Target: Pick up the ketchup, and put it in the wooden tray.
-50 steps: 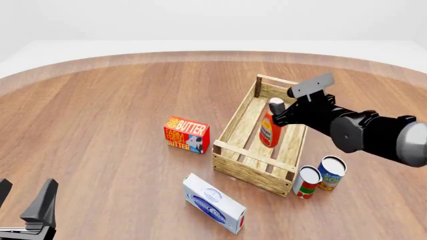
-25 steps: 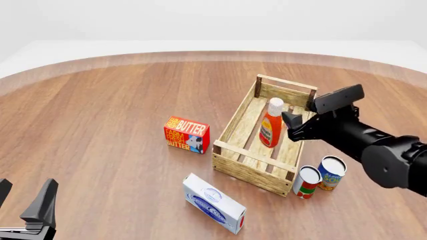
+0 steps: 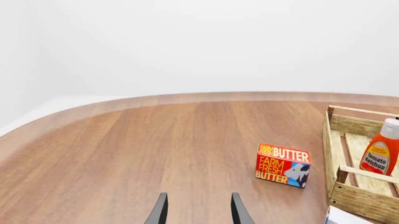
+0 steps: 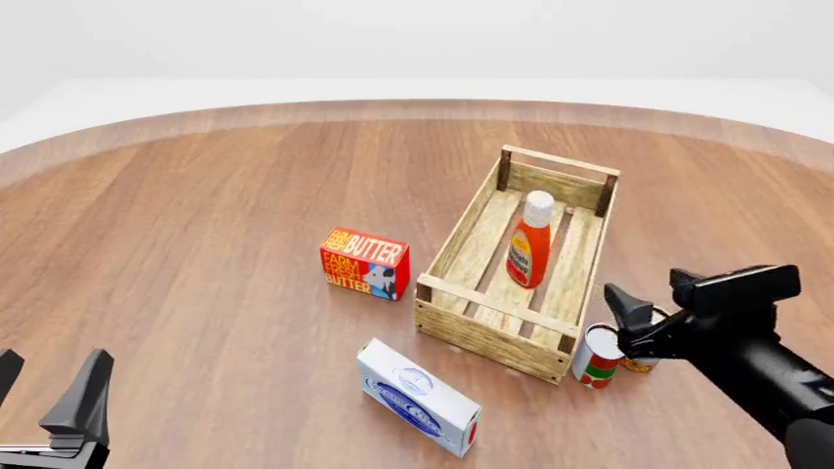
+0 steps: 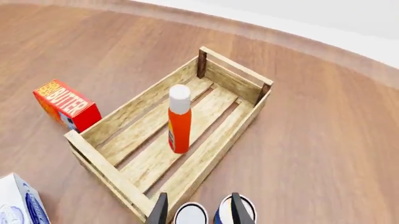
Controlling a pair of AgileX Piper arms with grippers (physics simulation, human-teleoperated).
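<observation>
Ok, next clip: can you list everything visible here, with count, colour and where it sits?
table: one, brown wood, under everything.
crate: one, light wood, right of centre.
ketchup bottle: one, orange-red with white cap, standing inside the crate.
butter box: one, red and yellow, left of the crate.
white box: one, white and blue, in front of the crate.
cans: two, one red-and-white, one blue-and-orange, at the crate's near right corner.
left gripper: black, open, near left edge.
right gripper: black, open, above the cans, empty.
</observation>
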